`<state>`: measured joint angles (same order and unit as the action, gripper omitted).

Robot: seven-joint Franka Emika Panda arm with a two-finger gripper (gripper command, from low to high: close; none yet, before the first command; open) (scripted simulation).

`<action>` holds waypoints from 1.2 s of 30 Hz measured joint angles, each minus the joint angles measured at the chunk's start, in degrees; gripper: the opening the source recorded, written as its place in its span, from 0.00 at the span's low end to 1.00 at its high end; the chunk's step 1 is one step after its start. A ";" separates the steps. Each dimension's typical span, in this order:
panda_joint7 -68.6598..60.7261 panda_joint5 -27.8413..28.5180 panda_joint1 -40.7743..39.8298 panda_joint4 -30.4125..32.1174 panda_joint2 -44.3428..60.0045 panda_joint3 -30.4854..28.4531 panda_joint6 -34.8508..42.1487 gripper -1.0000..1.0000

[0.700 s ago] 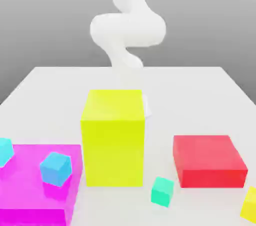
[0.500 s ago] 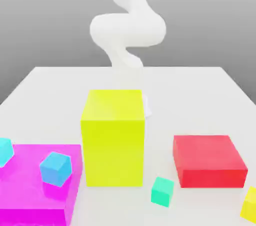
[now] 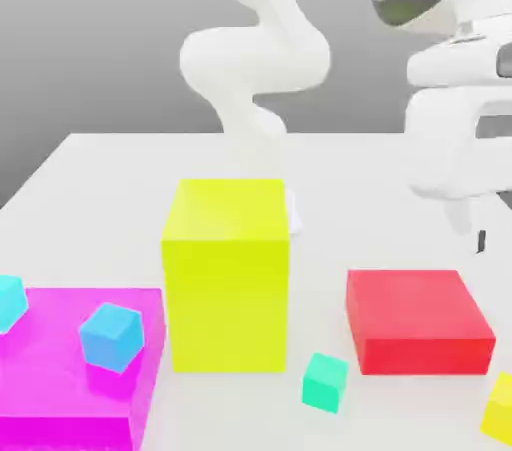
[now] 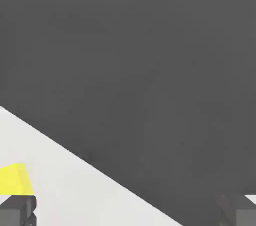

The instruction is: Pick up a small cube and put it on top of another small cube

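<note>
1. Approach step: the gripper point(image 4: 125, 212), jaws spread wide and empty, hangs to the right of the red block point(image 3: 418, 321).
2. The small cube point(image 3: 500, 407) rests on the table point(image 3: 100, 169), near that block.
3. Next, probably: descend squarely over the cube.

The table point(image 3: 400, 169) is viewed by the exterior camera from low at its near edge, facing the arm point(image 3: 255, 59). The table edge and the small cube point(image 4: 15, 179) are seen close from above by the hand camera.
</note>
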<state>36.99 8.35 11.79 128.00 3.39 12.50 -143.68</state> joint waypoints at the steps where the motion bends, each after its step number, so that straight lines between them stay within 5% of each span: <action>1: -0.33 0.41 0.52 -0.16 2.08 0.27 -0.50 0.50; 13: -1.20 6.67 7.50 -3.14 27.06 0.51 -10.27 0.50; 14: -0.87 7.15 7.93 -3.41 28.29 0.00 -11.21 0.00; 25: -3.18 3.86 5.88 -1.79 21.17 2.41 -5.75 0.00; 36: 0.03 -0.91 -8.94 3.73 8.73 -11.62 0.56 0.00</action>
<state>37.01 7.44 2.85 131.73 12.12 0.87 -143.12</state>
